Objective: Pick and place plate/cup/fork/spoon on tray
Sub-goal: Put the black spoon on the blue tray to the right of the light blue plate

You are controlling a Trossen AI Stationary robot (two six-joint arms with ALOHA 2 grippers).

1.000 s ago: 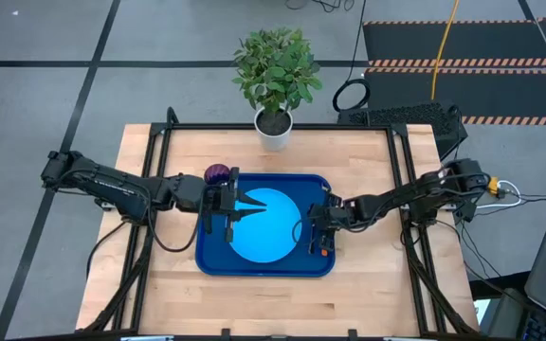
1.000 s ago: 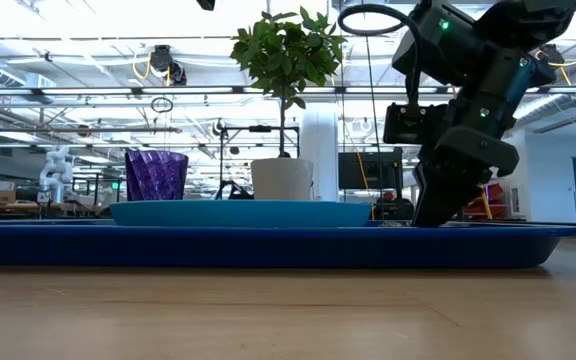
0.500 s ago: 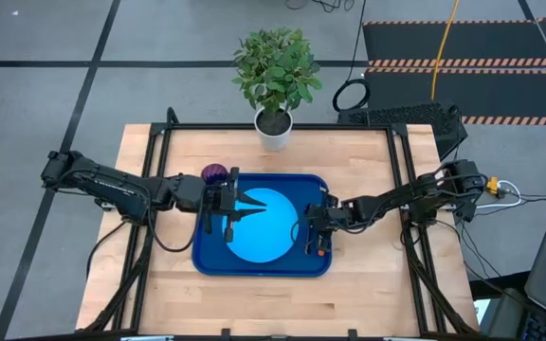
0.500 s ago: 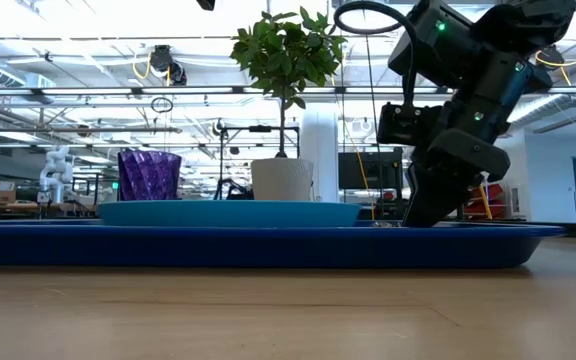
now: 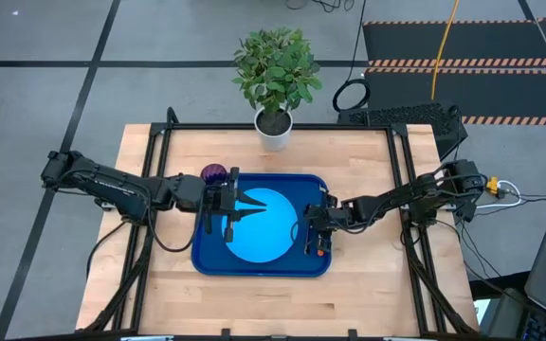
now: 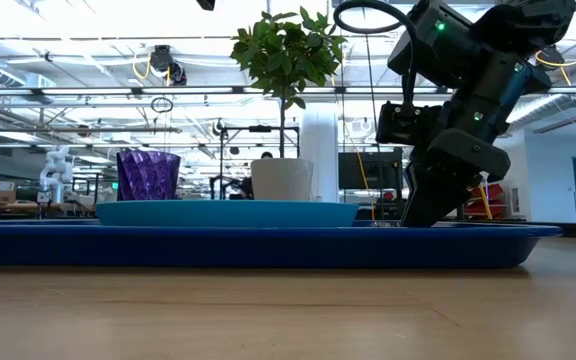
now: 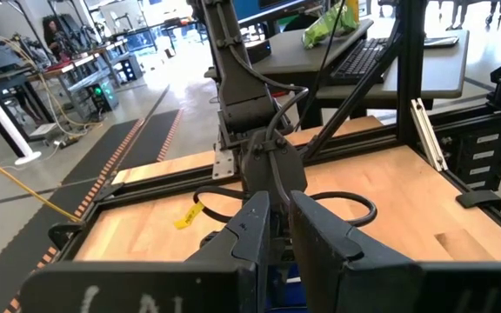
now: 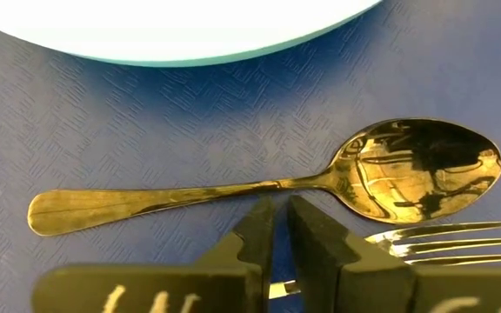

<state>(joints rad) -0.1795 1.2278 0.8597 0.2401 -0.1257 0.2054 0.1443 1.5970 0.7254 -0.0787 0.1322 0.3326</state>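
Observation:
The dark blue tray (image 5: 207, 260) lies mid-table with the light-blue plate (image 5: 259, 237) on it. The purple cup (image 5: 215, 173) stands at the tray's far left corner; whether it is on the tray does not show. The gold spoon (image 8: 259, 187) and the fork, tines (image 8: 446, 243) and orange handle (image 5: 322, 251), lie on the tray floor right of the plate. My right gripper (image 8: 281, 207) is shut, its tips down beside the spoon's handle, with the fork's shaft passing under it. My left gripper (image 5: 262, 202) hangs shut and level above the plate. My right gripper comes slanting down from the table's right, its shut fingertips (image 8: 263, 217) at the tray floor (image 8: 103, 122) just beside the middle of the spoon's handle (image 8: 233, 189). Whether the tips also touch the handle, I cannot tell. Spoon and fork lie flat on the tray.
A potted plant (image 5: 275, 66) in a white pot (image 5: 274, 131) stands at the table's far edge. Black frame rails (image 5: 159, 152) run along both table sides. Bare wood (image 5: 263, 303) lies between the tray and the near edge.
The tray, with the plate on it and the cup at its corner, has slid a little toward the table's left edge. My right gripper has gone the same way with it, tips still down on the tray. Both grippers have stayed shut.

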